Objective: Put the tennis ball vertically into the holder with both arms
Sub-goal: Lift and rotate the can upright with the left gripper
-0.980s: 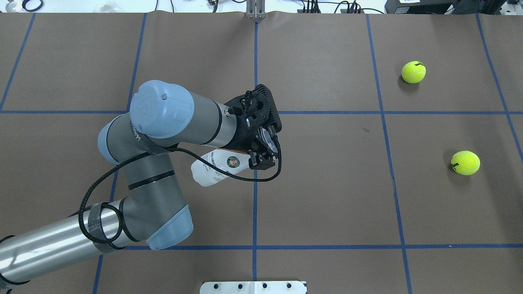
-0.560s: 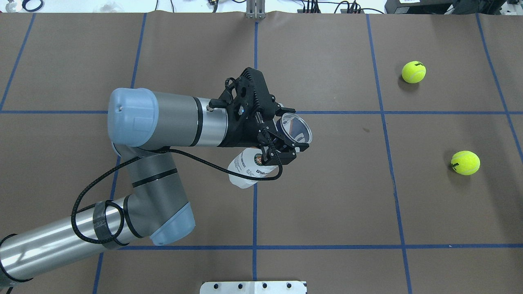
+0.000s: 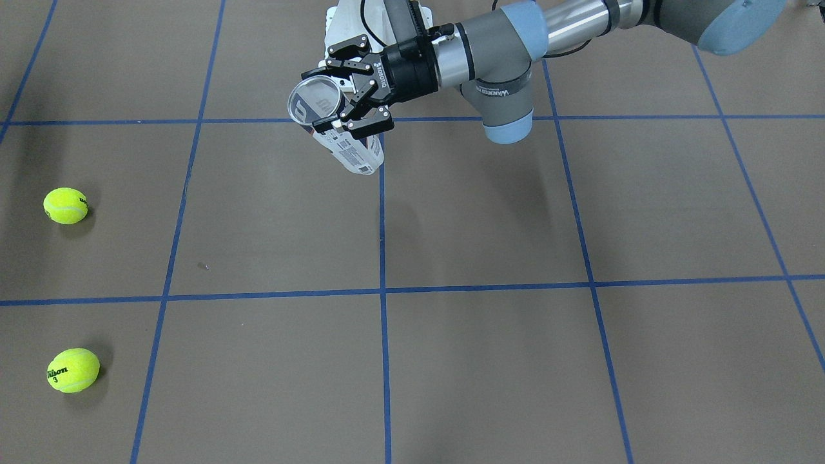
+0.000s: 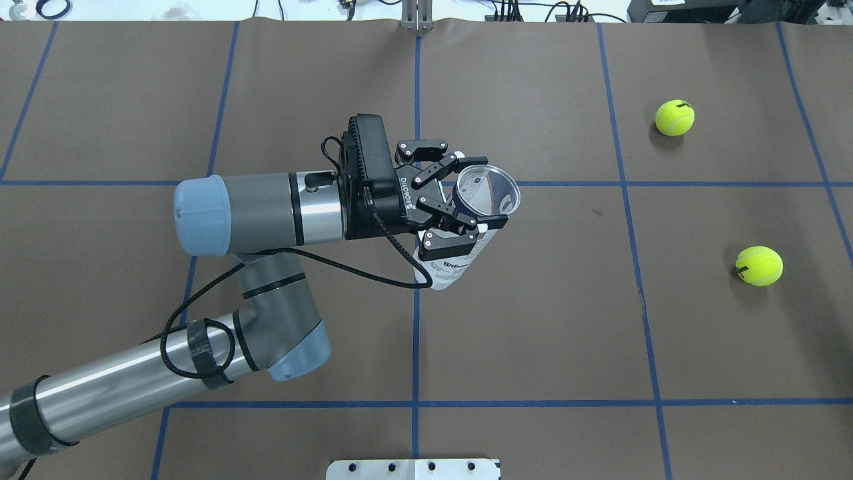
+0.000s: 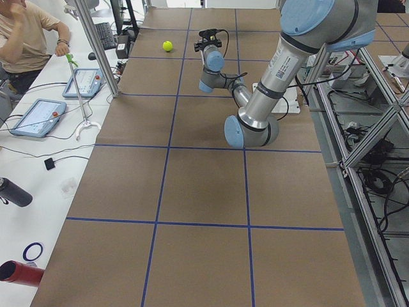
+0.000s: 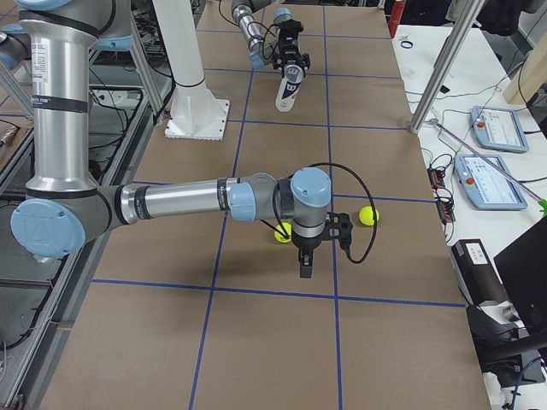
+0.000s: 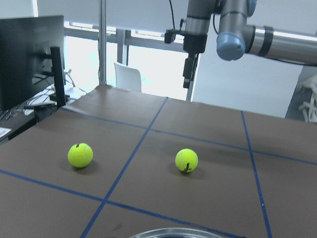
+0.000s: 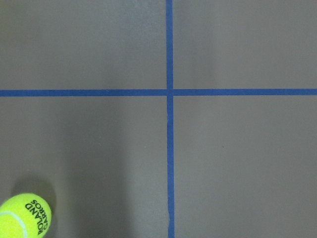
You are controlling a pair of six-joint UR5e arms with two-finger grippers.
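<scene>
Holder point(image 4: 448, 270) tilted in left claw point(image 4: 468, 202), label partly covered

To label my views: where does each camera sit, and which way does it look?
Front-facing: across the table, facing the robot; left gripper holds the can.
Overhead: behind the robot, looking down; same gripper and can.
Exterior left: table's end; left arm near, right arm far.
Exterior right: opposite end; right arm near, by the balls.
Left wrist: along the table, toward both balls and right arm.
Right wrist: straight down at tape, one ball; no robot.
Shared: front-facing and overhead both show the two balls.
</scene>
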